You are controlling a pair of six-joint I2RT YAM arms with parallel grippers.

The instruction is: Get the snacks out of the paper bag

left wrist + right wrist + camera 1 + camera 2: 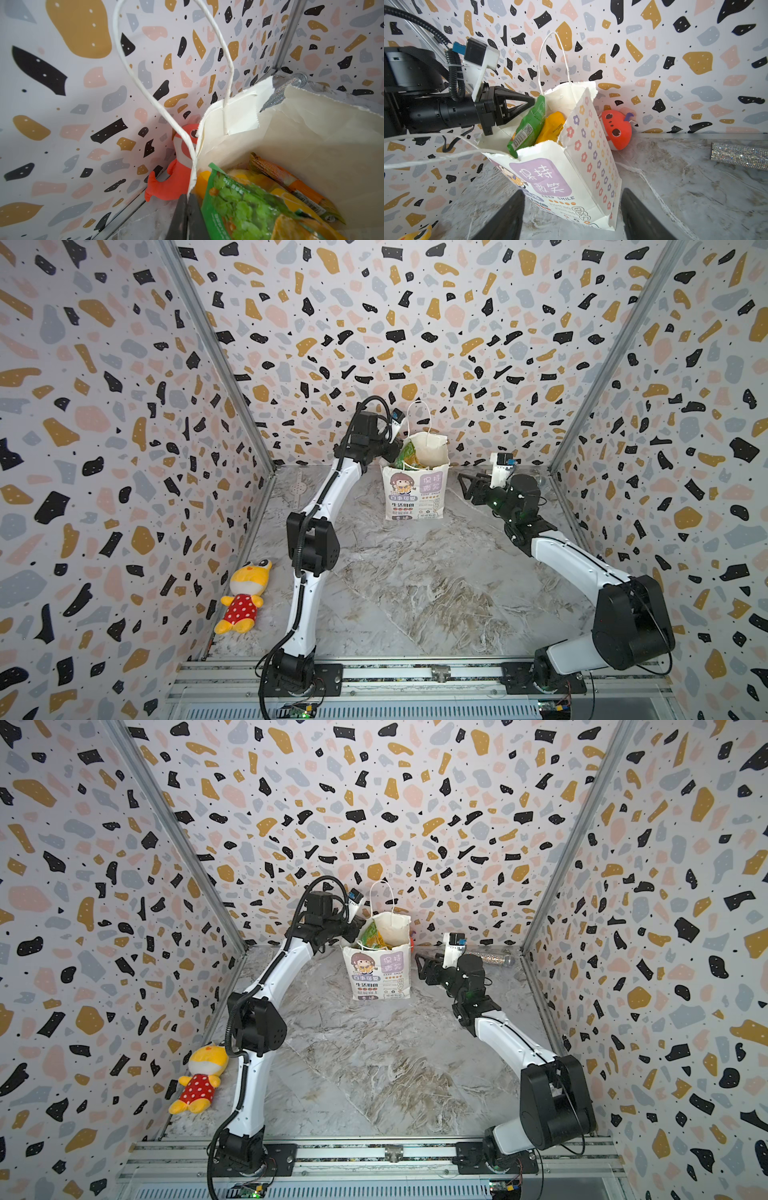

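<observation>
Where the worktop (pixel 415 593) meets its left edge, one yellow plush (pixel 243 597) lies. Midway along the far edge stands the paper bag (pixel 415 493), the right gripper (pixel 464 485) just beside it, jaws apart. The left gripper (pixel 188 200) has its jaws pinched together on the bag's left rim. The right wrist view shows one green packet (pixel 529 122) and one orange-yellow packet (pixel 552 126) sticking out; the left wrist view adds one orange packet (pixel 299 187). Behind the bag sits one red-orange plush (pixel 616 128); by the far right corner lies one glittery tube (pixel 494 960).
</observation>
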